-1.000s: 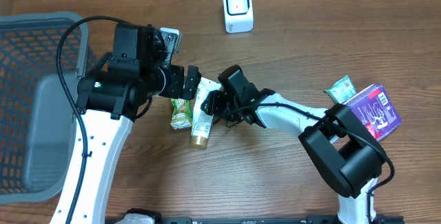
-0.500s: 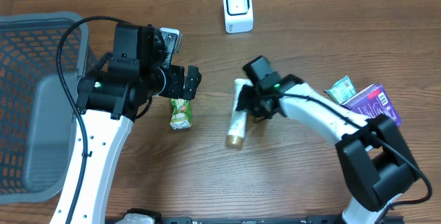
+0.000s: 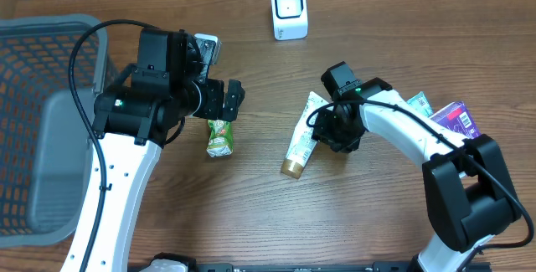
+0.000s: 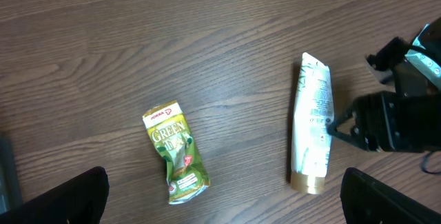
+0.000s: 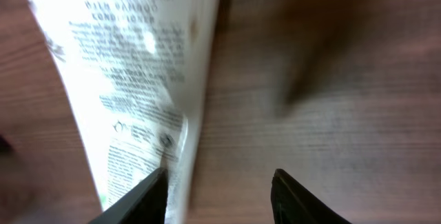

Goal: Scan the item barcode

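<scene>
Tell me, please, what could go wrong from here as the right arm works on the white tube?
1. The right pincer is open, with the white tube lying flat beside one finger, not between both; closing now might only pinch its edge or nudge it away.
2. The scanner stands well away from the tube; a weak grip could drop it on the way.
3. No barcode is visible, so the tube might be presented facing wrongly.

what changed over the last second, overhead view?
Right end effector moved the white tube rightward, away from the green pouch, to mid-table; the tube now lies flat beside its fingers. Left end effector stayed open near the pouch. Pouch, scanner and basket unmoved.
</scene>
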